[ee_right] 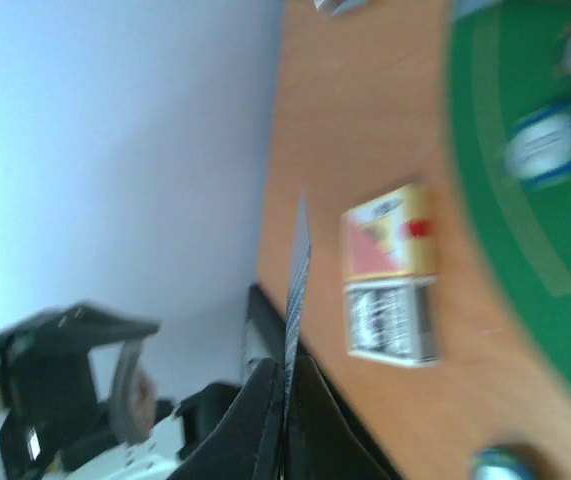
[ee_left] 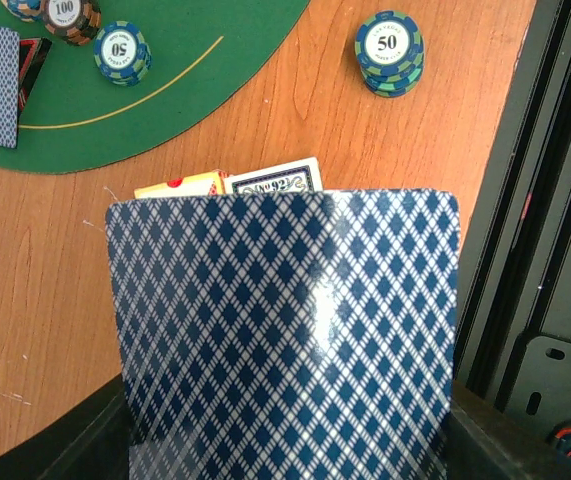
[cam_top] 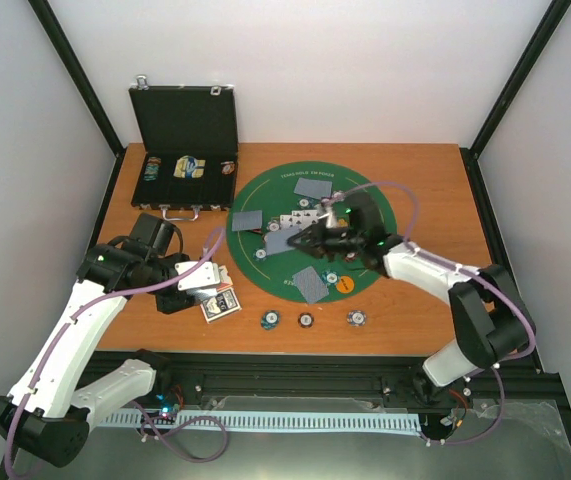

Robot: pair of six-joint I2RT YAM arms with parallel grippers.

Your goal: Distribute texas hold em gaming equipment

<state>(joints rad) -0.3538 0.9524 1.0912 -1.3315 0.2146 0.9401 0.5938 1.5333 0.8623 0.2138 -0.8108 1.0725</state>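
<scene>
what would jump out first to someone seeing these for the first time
The round green mat in the middle, strewn with cards, catches the eye first. Next comes the blue diamond-backed deck filling the left wrist view, gripped by the left gripper, then the open black case at the far left corner.

**White walls (cam_top: 315, 60) around a wooden table (cam_top: 435, 200)**

The table has a warm orange-brown grain and fills the base of the enclosure. Plain white walls close it in at the back and on both sides, joined at the far corners by slanting black posts (cam_top: 77, 75). A black rail (cam_top: 315, 375) runs along the near edge, with a white slotted cable duct (cam_top: 295, 420) below it. The light is soft and even.
</scene>
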